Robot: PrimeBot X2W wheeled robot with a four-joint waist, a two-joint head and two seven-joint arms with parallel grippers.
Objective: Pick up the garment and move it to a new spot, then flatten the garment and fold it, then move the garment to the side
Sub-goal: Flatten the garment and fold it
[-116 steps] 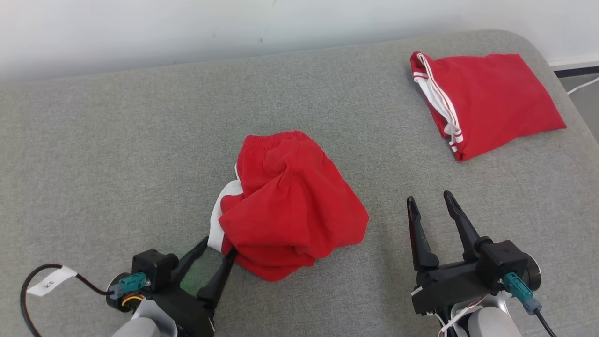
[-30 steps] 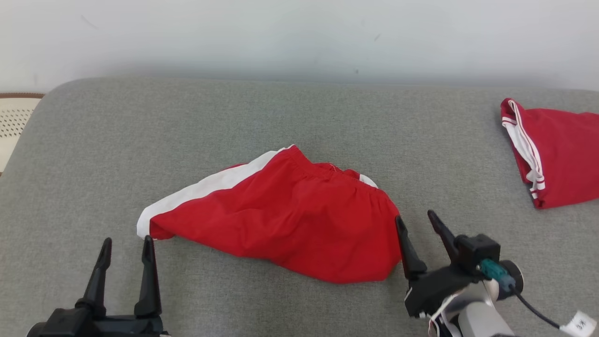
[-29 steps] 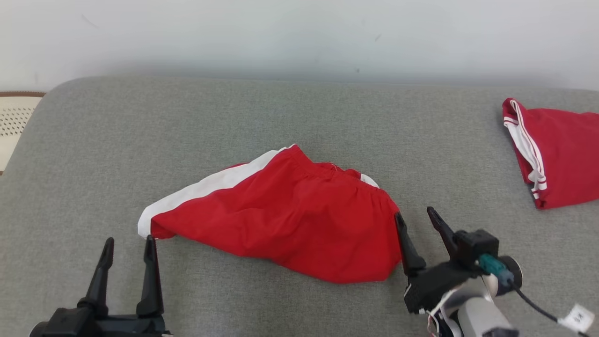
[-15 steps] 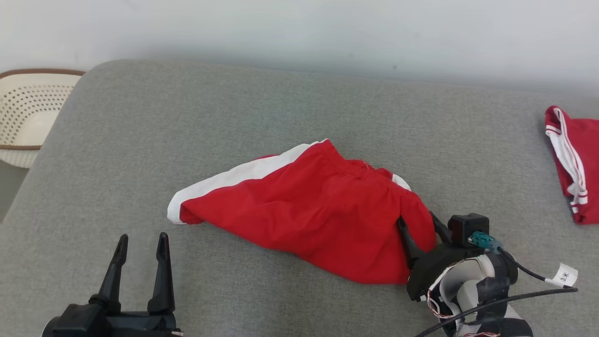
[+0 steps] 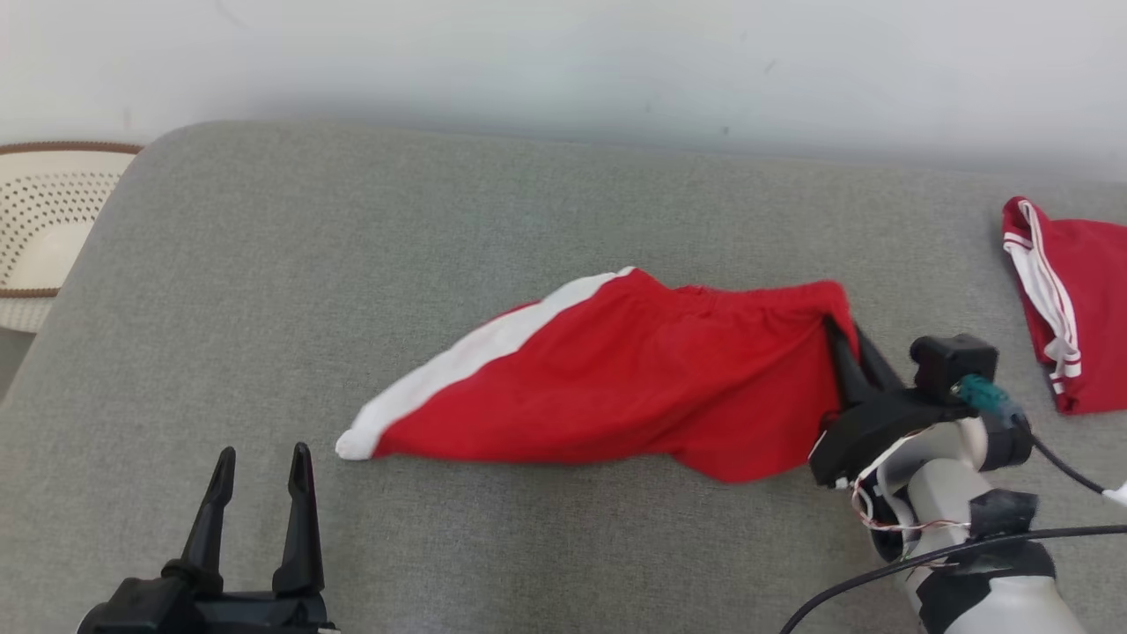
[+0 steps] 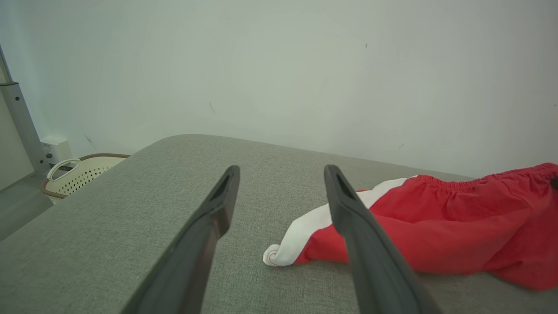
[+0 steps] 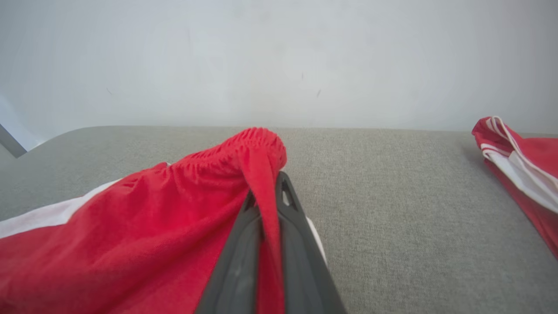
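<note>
The garment (image 5: 634, 379) is a pair of red shorts with a white side stripe, stretched out across the grey cushion (image 5: 440, 211). My right gripper (image 5: 847, 339) is shut on the garment's elastic waistband at its right end and holds that end lifted. The right wrist view shows red cloth (image 7: 165, 226) pinched between the two dark fingers (image 7: 237, 270). At the lower left my left gripper (image 5: 261, 462) stands open and empty, short of the white-tipped leg end (image 6: 277, 255), which lies on the cushion.
A second red garment with white stripes (image 5: 1070, 299) lies folded at the far right of the cushion. A cream perforated basket (image 5: 40, 220) stands beyond the cushion's left edge. A pale wall runs along the back.
My right gripper has closed on the garment's waistband and pulled it up and to the right, stretching the shorts out. The left gripper has stayed open. The head camera has shifted.
</note>
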